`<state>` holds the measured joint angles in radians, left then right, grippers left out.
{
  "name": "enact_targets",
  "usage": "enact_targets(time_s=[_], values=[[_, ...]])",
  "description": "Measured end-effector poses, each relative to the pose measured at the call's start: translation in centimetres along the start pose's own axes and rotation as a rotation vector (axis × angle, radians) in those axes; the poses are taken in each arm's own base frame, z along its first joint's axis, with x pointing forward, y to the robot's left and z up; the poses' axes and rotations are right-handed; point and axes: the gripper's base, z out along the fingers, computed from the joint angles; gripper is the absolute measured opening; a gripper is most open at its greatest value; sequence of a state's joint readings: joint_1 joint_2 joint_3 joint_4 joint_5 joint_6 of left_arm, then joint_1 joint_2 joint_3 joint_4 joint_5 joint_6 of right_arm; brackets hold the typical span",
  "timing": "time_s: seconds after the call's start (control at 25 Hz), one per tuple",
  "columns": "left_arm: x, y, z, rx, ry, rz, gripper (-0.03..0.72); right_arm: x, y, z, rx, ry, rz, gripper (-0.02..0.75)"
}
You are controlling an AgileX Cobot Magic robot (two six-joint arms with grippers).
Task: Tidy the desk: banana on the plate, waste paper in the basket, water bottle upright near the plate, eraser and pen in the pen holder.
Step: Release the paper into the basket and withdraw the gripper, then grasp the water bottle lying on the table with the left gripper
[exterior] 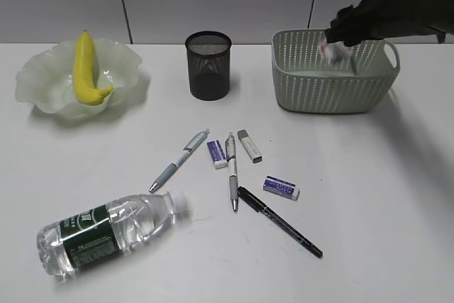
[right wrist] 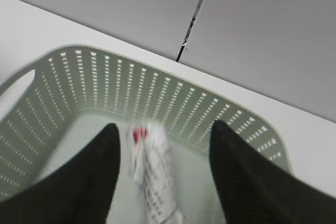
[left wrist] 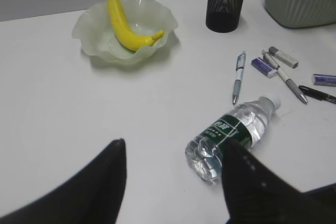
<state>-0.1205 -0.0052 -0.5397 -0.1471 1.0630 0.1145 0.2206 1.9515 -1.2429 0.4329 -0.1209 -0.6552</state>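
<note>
Right gripper (right wrist: 163, 177) hangs over the basket (exterior: 333, 94) at the desk's far right corner, jaws parted, so the blurred waste paper (right wrist: 152, 174) between them (apparently loose, mid-drop) lands inside rather than on the tabletop.

Plastics, mesh and paper on a matt white desk (exterior: 397, 196)

The plate (exterior: 42, 79) looks translucent and glossy; the basket (exterior: 319, 90) matt perforated plastic; the pen holder (exterior: 208, 69) black metal mesh; the water bottle (exterior: 113, 232) clear shiny plastic; the waste paper (right wrist: 152, 171) crumpled.
</note>
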Motion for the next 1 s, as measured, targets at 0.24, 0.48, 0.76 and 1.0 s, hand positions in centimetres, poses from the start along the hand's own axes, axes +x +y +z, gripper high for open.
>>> enact_targets(time_s=[0.24,0.48,0.76,1.0], values=[[0.0,0.0,0.0,0.0,0.0,0.0,0.435,-0.8,0.1,-1.4,-0.051,0.036,0.01,0.544],[0.0,0.0,0.0,0.0,0.0,0.0,0.435,-3.9,0.2,-7.2,-0.194,0.099,-0.014,0.552],[0.0,0.0,0.0,0.0,0.0,0.0,0.435,-4.9,-0.1,-15.8,-0.263,0.289,0.082,0.552],[0.0,0.0,0.0,0.0,0.0,0.0,0.435,-2.5,-0.4,-23.9,-0.222,0.343,0.082,0.552]])
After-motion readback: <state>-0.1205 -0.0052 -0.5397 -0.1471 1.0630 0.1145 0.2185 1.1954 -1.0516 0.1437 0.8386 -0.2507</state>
